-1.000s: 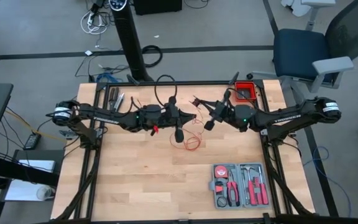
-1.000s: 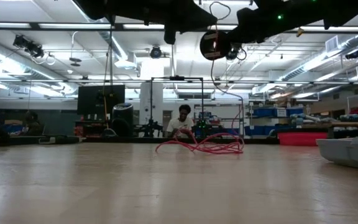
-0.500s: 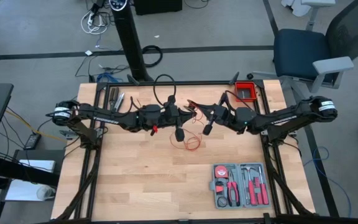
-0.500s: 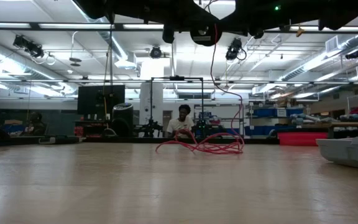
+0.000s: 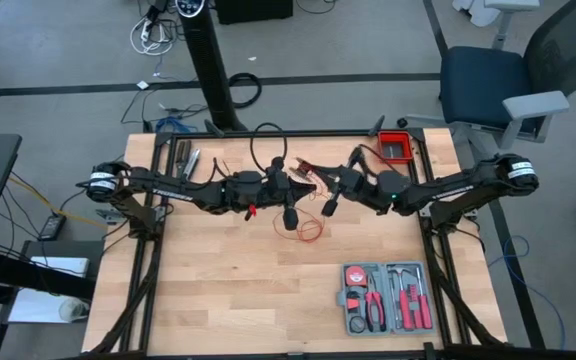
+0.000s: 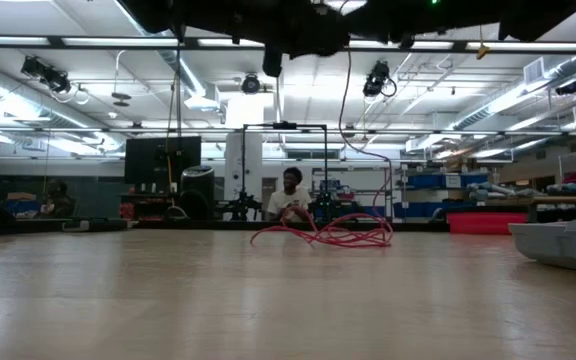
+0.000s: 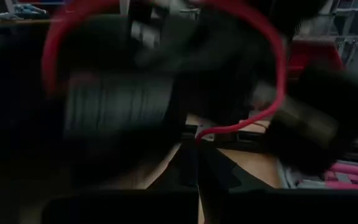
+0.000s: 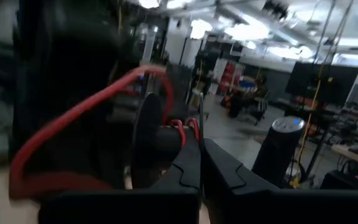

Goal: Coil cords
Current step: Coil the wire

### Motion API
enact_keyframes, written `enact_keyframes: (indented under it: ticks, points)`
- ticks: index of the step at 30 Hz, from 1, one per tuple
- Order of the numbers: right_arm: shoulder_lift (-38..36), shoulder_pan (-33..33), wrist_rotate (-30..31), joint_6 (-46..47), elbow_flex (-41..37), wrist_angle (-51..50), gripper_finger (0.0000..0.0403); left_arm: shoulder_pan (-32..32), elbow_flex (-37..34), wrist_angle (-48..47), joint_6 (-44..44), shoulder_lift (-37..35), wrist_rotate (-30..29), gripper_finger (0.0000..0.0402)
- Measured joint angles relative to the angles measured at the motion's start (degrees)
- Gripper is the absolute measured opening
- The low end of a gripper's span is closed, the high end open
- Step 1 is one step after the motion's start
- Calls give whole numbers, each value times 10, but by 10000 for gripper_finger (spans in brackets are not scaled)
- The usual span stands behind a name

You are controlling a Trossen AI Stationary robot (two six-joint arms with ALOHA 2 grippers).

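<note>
The thin, flexible bright red cord [image 5: 310, 228] lay in a loose tangle on the pale wooden tabletop [image 5: 228, 290] near its middle, and in the low view the same bundle [image 6: 328, 234] sat flat on the boards with one strand rising straight up from it to the dark arms overhead. Both arms met above that spot, held well clear of the table. The left gripper [image 5: 308, 182], reaching in from the left side, had its two dark fingers clenched on a stretch of the cord; its wrist view showed the strand [image 7: 241, 127] running into the closed fingertips [image 7: 194, 146] and arching in a red loop in front of the other arm. The right gripper [image 5: 320, 186], coming from the right side, stood tip to tip with the left one, its fingers [image 8: 194, 163] likewise pressed together with the rim of a dark spool pinched at their ends, red cord wound around its core and a further loop curving away across the dark body of the left arm. A grey plastic tool case [image 5: 385, 297] with red-handled tools lay open near the table's front right corner, well apart from the cord. A small red bin [image 5: 396, 148] stood at the back right corner.
</note>
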Motion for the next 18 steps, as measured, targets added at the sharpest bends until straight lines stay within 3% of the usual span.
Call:
enact_keyframes:
  ticks: [9,18]
  points:
    - [-24,-4,-57,29,1,4,0,3,0,-78,-30,0,-57,0]
    - [-15,0,-76,70,0,-14,0,4,0,-53,-22,0,-99,0]
